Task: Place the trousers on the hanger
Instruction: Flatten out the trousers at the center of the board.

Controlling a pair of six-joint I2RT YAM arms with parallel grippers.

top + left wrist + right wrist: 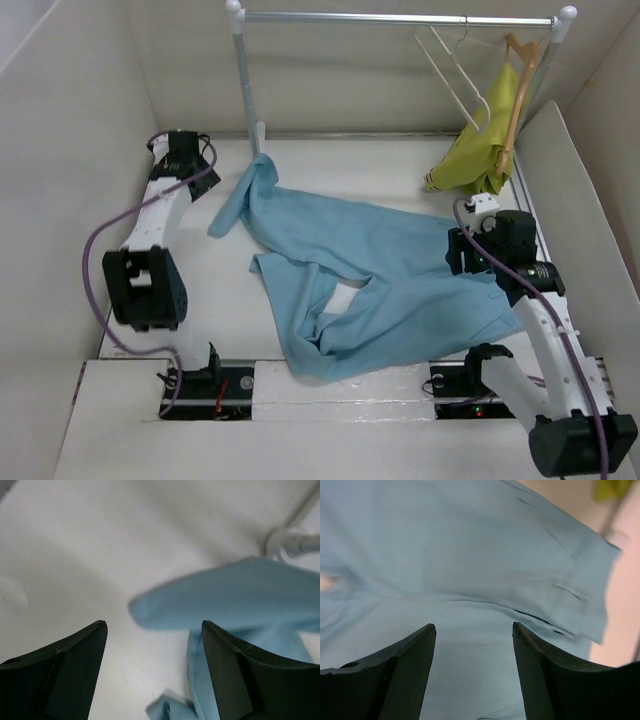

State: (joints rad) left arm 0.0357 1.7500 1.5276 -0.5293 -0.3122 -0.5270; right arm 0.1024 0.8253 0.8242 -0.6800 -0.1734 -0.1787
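The light blue trousers [370,270] lie spread flat on the table, one leg reaching back toward the rack's post. The cream-white hanger [455,70] hangs empty on the rail at the back right. My left gripper [203,158] is at the back left, just left of that leg's end. In the left wrist view it [154,625] stands open over bare table, the trousers [240,595] just ahead and beside its right finger. My right gripper [460,250] hovers at the cloth's right side. In the right wrist view it [474,626] is open above the trousers [470,555], holding nothing.
A metal clothes rail [400,17] spans the back, its post foot [287,542] by the leg end. A tan wooden hanger [520,90] with a yellow-green garment [480,150] hangs at the right. White walls enclose the table at the left, back and right.
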